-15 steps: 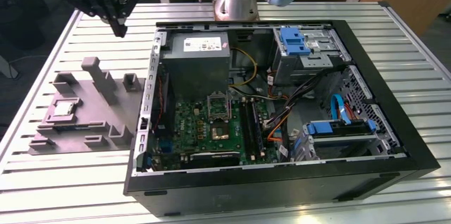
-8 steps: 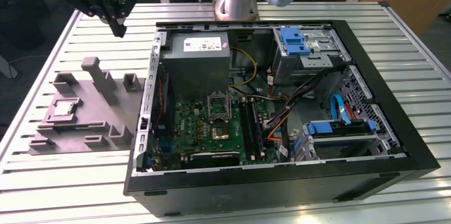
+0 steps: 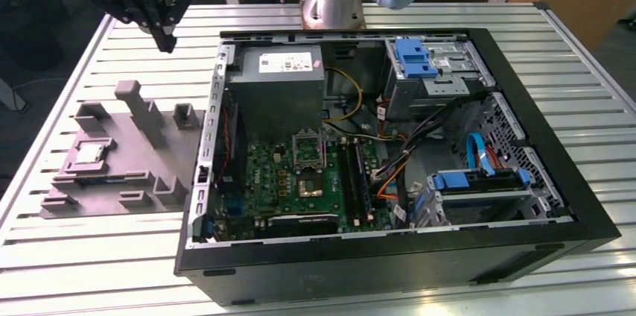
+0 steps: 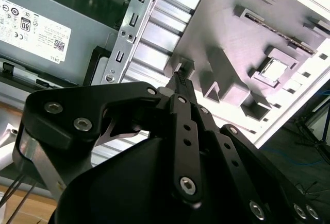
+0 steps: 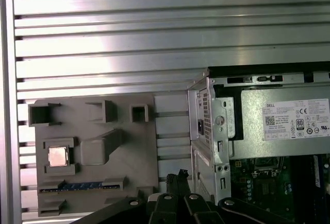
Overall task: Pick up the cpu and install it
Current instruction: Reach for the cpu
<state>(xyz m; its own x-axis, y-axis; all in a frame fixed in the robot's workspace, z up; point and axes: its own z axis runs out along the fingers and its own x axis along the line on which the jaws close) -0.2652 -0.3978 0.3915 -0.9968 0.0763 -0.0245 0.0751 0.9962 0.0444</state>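
The gripper hangs high over the far corner of the slatted metal table on the exterior view's left. Its black claw is drawn together, the two fingertips meeting in a single point. In both wrist views the closed tips line up with the strip of bare table between the grey moulded fixture and the metal side wall of the open computer case, well above both. The cpu is a small square chip with a pale silver top. It lies flat in a square recess of the fixture, on the side of the fixture away from the case and towards the table's edge on the exterior view's left. It is well apart from the gripper and also shows in both wrist views, seated level in its pocket among the fixture's raised blocks. The computer case takes up the middle of the table with its side panel off. Inside it, the grey power supply sits towards the table's far edge, and the green motherboard lies beside it towards the near edge. The motherboard carries a silvery metal socket frame with long dark memory sticks just beside it.
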